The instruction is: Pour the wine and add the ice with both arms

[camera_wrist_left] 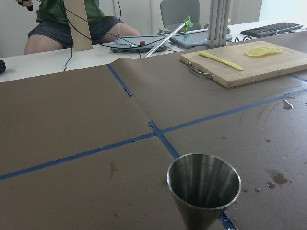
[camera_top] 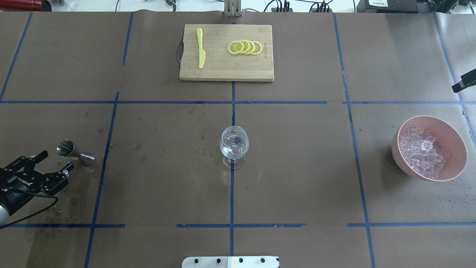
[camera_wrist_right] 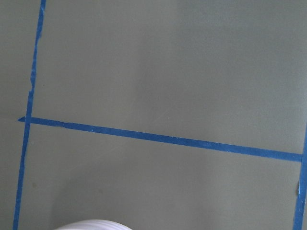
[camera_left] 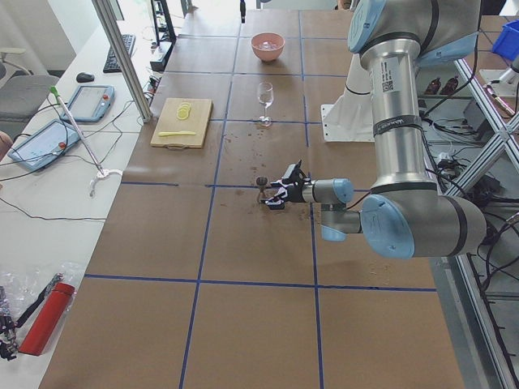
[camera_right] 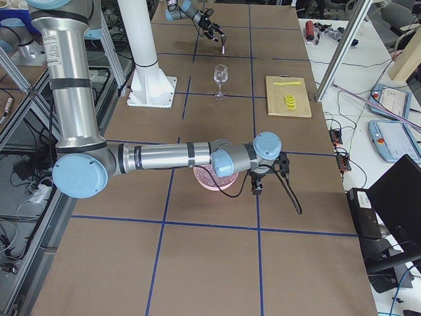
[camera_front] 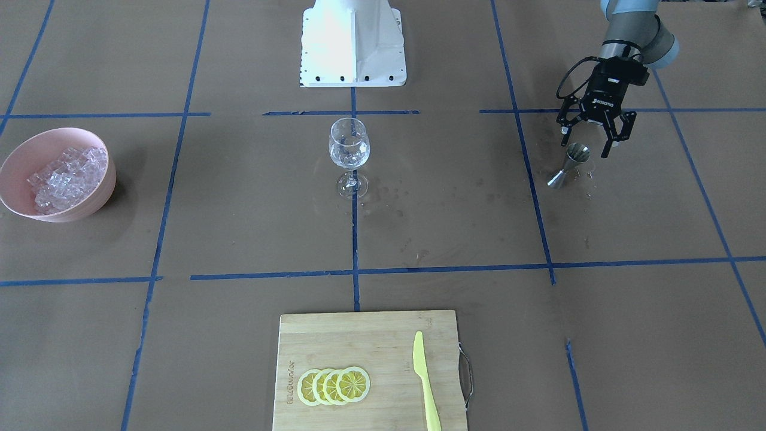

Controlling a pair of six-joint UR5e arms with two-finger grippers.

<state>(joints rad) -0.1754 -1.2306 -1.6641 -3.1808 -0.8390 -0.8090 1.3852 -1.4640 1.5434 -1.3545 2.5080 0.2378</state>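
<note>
The ice (camera_front: 69, 176) is heaped in a pink bowl (camera_front: 18, 157), and it also shows in the overhead view (camera_top: 422, 152). A clear stemmed wine glass (camera_front: 349, 149) stands at the table's middle (camera_top: 234, 143). My left gripper (camera_front: 584, 148) is open and empty, low over the table, just behind a steel jigger (camera_front: 571, 164). The overhead view shows the gripper (camera_top: 58, 159) beside the jigger (camera_top: 74, 150). The jigger's cup shows low in the left wrist view (camera_wrist_left: 204, 184). My right gripper (camera_right: 279, 163) hovers just beyond the bowl (camera_right: 214, 179). It is open.
A wooden cutting board (camera_top: 223, 69) at the far middle holds a yellow knife (camera_top: 200, 52) and lemon slices (camera_top: 245, 47). The white pedestal (camera_front: 353, 42) stands on the robot's side. Drops and stains dot the brown paper around the glass and the jigger.
</note>
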